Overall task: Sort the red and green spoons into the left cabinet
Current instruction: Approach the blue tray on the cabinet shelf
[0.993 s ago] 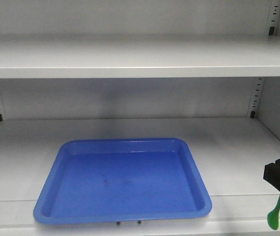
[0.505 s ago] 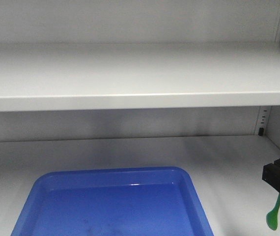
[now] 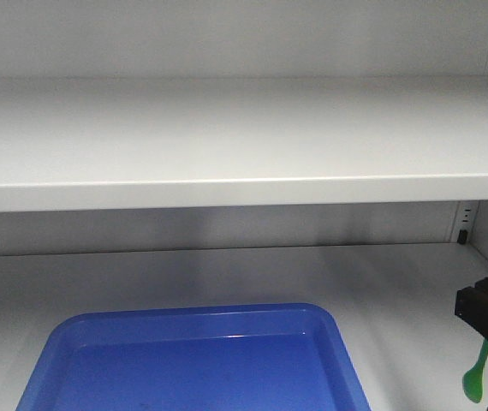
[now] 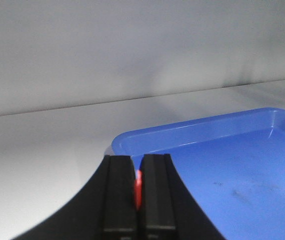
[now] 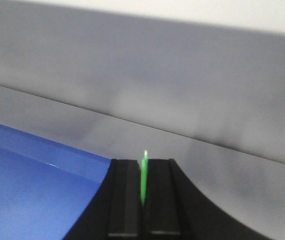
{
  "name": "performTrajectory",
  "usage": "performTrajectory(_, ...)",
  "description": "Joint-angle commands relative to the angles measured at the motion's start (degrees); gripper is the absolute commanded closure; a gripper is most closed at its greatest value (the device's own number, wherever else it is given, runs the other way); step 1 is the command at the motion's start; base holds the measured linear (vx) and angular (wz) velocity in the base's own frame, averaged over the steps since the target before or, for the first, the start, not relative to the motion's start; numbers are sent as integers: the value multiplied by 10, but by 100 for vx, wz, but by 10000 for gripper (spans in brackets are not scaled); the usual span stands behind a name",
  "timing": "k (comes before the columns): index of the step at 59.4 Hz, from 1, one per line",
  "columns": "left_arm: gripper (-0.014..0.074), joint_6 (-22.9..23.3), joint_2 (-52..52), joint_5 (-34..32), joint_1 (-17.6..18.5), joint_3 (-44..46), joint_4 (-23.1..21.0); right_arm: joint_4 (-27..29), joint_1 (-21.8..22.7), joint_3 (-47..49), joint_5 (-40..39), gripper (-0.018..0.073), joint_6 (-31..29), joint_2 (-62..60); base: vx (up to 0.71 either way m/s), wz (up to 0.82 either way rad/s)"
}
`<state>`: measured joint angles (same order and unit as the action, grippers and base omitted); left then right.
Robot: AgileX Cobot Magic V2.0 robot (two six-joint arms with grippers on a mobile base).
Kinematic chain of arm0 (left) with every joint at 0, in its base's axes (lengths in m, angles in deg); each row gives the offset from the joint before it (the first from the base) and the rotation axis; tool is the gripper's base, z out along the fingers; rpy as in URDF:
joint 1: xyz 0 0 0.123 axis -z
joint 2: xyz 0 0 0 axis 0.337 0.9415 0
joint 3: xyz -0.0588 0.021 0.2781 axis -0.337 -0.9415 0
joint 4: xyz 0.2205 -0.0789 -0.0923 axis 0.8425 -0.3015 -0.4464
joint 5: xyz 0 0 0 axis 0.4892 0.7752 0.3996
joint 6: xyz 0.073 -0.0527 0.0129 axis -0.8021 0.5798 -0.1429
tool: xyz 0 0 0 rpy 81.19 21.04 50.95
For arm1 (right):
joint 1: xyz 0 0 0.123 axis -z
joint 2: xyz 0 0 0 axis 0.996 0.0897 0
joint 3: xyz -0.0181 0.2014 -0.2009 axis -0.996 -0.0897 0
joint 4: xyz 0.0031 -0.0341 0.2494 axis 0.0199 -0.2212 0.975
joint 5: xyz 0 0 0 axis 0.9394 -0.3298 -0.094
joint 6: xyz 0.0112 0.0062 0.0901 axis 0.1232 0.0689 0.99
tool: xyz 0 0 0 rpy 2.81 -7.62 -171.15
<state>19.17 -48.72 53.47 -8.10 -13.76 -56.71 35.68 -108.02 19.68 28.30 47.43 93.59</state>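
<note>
Left end effector [image 4: 138, 165] is clamped narrow on the red spoon [image 4: 138, 189]; only a red sliver shows between the fingers, just short of the blue tray [image 4: 192, 131] corner. Right end effector [image 5: 143, 167] pinches the green spoon [image 5: 144, 176] by its handle. In the front view the bowl hangs down, right of the tray. Tray sits on the lower shelf [image 3: 227, 270] of the grey cabinet [image 3: 227, 128].
</note>
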Motion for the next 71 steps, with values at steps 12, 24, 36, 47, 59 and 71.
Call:
performTrajectory(12,594,3,9,-41,4,16,-9,0,3,17,-46,564,-6,-2,0,0)
performTrajectory(24,594,3,9,-41,4,16,-9,0,3,17,-46,564,-6,-2,0,0)
performTrajectory(36,594,3,9,-75,4,16,-9,0,3,17,-55,564,-6,-2,0,0)
performTrajectory(47,594,3,9,-81,4,16,-9,5,3,17,-48,564,-5,8,0,0)
performTrajectory(59,594,27,9,-83,4,16,-9,8,3,17,-34,564,-3,33,0,0)
performTrajectory(71,594,36,25,-107,4,17,-9,62,2,17,-35,561,-6,65,0,0)
